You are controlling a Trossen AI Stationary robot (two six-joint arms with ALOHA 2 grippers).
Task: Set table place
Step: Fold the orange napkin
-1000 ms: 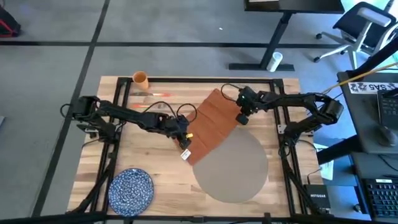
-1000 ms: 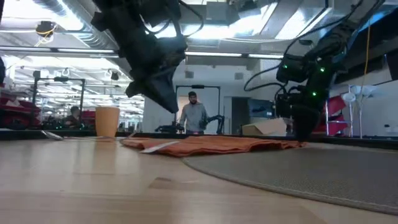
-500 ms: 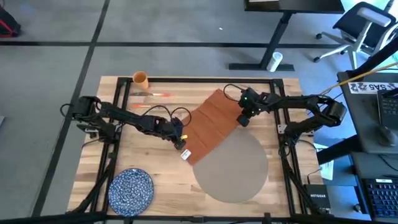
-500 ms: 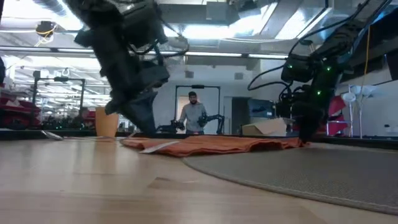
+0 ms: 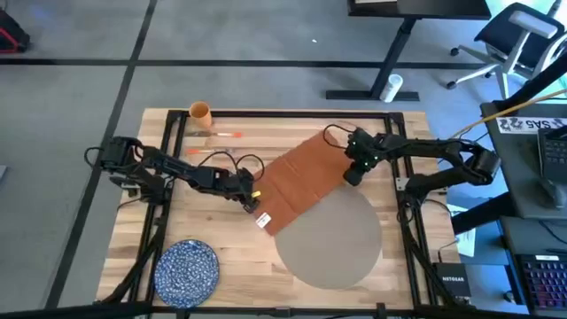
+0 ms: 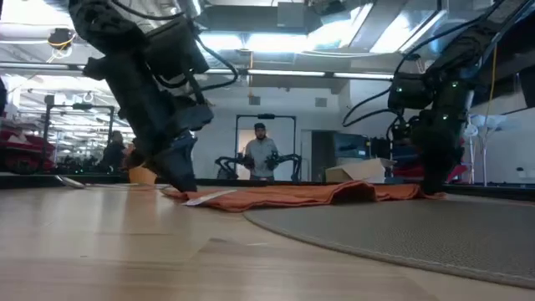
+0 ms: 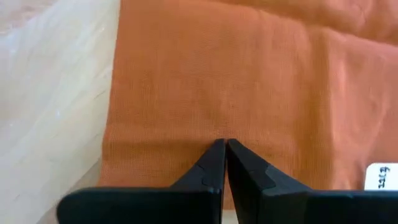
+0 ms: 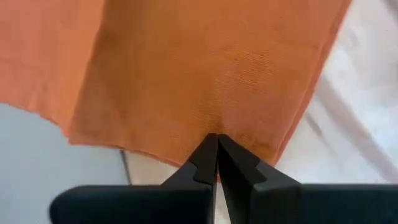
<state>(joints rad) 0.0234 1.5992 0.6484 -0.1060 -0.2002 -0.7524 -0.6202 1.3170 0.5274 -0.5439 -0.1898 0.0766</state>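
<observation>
Both my end effectors, left and right, pinch the napkin, partly overlapping the placemat; plate and cup remain unplaced.

Overhead light even, bright; worktop shows only soft shadows under arms. Low view: ceiling strip lights glare, near worktop blurred, arms backlit, dark. Wrist views sharp on cloth, slightly washed out at corners.
</observation>
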